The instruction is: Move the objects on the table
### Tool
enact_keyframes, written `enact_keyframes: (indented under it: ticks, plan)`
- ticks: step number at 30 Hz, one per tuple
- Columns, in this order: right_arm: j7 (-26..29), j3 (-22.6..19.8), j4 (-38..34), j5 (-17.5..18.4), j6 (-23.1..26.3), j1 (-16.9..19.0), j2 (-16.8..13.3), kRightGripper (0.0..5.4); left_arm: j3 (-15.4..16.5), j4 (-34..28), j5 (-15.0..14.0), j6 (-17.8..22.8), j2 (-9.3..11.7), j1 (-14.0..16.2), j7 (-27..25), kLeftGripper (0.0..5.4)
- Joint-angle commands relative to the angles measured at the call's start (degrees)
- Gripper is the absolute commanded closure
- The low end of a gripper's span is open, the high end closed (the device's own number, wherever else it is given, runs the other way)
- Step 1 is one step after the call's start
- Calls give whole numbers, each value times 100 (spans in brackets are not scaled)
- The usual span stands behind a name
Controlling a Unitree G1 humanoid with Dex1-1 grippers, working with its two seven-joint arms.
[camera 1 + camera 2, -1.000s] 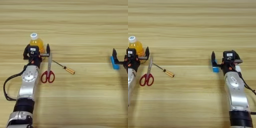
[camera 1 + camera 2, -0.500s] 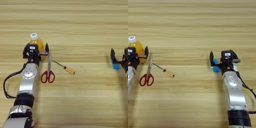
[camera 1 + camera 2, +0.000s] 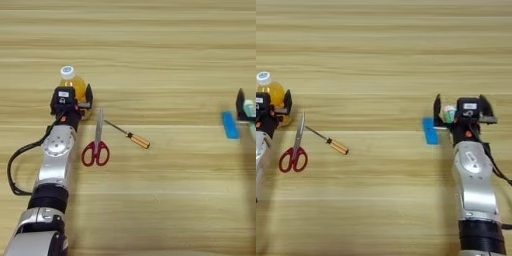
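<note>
A: Table (image 3: pixel 150 210) first, since it fills your whole view: light planks running side to side, and your things lie in two groups, well apart.

B: And my arms?

A: Your left arm reaches up from the lower left, with the left gripper (image 3: pixel 70 101) set around the orange-drink bottle (image 3: pixel 71 81). One black finger stands on each side of its body, spread as wide as the bottle. I can't tell whether they press on it (they may only be framing it), so I judge you're lined up for a grasp, not holding.

B: The right side?

A: Your right gripper (image 3: pixel 461 107) has its two fingers spread apart, and the white-green glue stick (image 3: pixel 449 113) lies on the table, seen between them, close to the left finger. Nothing is clamped there.

B: Loose items?

A: The red-handled scissors (image 3: pixel 97 142) lie just right of your left forearm, blades closed and pointing away from you, handles toward you. The thin orange-handled screwdriver (image 3: pixel 129 135) lies slanted beside them, its tip near the blades and its handle down to the right. The small blue block (image 3: pixel 430 131) lies flat just left of your right gripper, outside its fingers. It's close enough that a sideways sweep could nudge it, I'd say.
</note>
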Motion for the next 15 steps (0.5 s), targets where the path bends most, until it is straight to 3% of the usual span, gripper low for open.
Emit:
enact_keyframes:
  ticks: [1, 8, 15]
  plan:
    - [-228, -246, 114, -20, 26, -141, -102, 0, -1, -51, -12, -57, 39, -34, -27, 202]
    - [-278, -317, 437, -57, 121, -215, -252, 0, -25, -341, -29, 62, 11, 3, -17, 202]
    - [-308, -376, 560, -40, 132, -258, -280, 0, -208, -1197, -61, 532, -213, -214, 18, 204]
